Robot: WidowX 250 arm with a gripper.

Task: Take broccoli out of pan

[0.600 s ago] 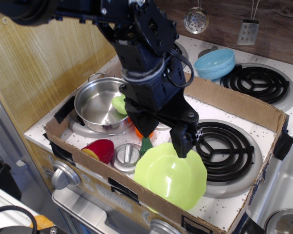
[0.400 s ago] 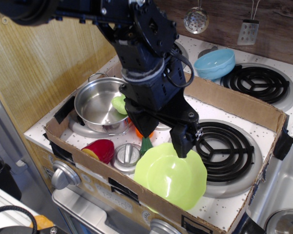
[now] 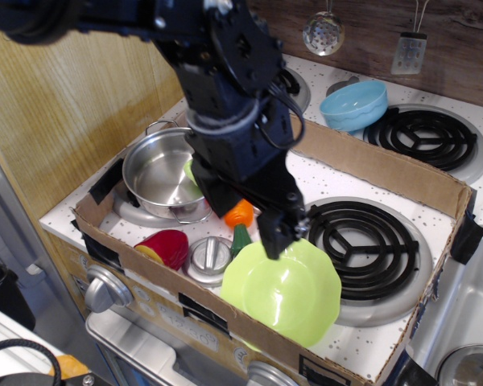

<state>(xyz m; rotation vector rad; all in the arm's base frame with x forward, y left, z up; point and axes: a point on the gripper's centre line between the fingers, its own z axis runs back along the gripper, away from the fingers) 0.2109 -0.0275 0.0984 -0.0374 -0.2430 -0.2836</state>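
Observation:
The pan is a shiny steel pot with wire loop handles, standing at the left end of the cardboard box. The broccoli lies inside it against the right wall. Only a light-green sliver of it shows past the arm. My gripper hangs just right of the pan, above the box floor. Its two black fingers are spread wide apart and hold nothing. It is beside the pan, not inside it, and does not touch the broccoli.
An orange carrot with a green tip lies below the gripper. A lime-green scalloped plate, a steel lid and a red toy sit near the box's front wall. A blue bowl stands behind the box, and a burner lies to the right.
The arm and gripper have shifted left toward the pan, covering more of the broccoli and uncovering the carrot. The objects have not moved.

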